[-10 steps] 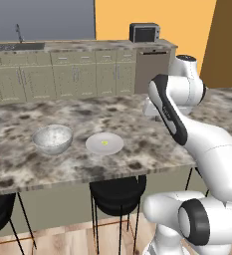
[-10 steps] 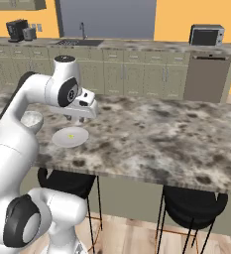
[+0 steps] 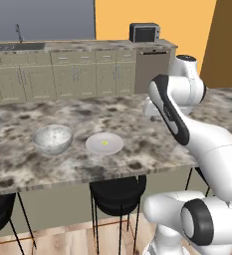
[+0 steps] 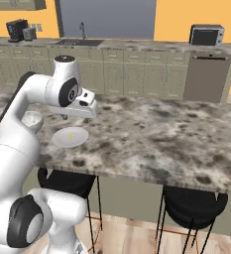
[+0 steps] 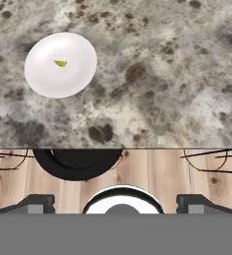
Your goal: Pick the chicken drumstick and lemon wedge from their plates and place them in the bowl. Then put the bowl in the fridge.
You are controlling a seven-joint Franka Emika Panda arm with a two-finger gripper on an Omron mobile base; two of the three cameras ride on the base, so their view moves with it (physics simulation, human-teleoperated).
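Lemon wedge [image 5: 60, 63] sits mid pale plate [image 5: 43, 82], long axis roughly parallel to the tabletop [image 5: 162, 74] edge nearby, bare marble all around, bowl [image 3: 53, 139] just beside it, jaws wide open, empty.

Two plates [image 3: 104, 144], one bowl [image 3: 53, 139]

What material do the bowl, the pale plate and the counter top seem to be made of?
The bowl: likely glazed ceramic or glass; its speckled grey-white wall is glossy and looks slightly see-through.
The pale plate: probably ceramic or plastic; plain, smooth, flat white, without pattern.
The counter top: looks like polished granite or similar stone; mottled grey, black and cream patches.
All is rendered, so these are only impressions.
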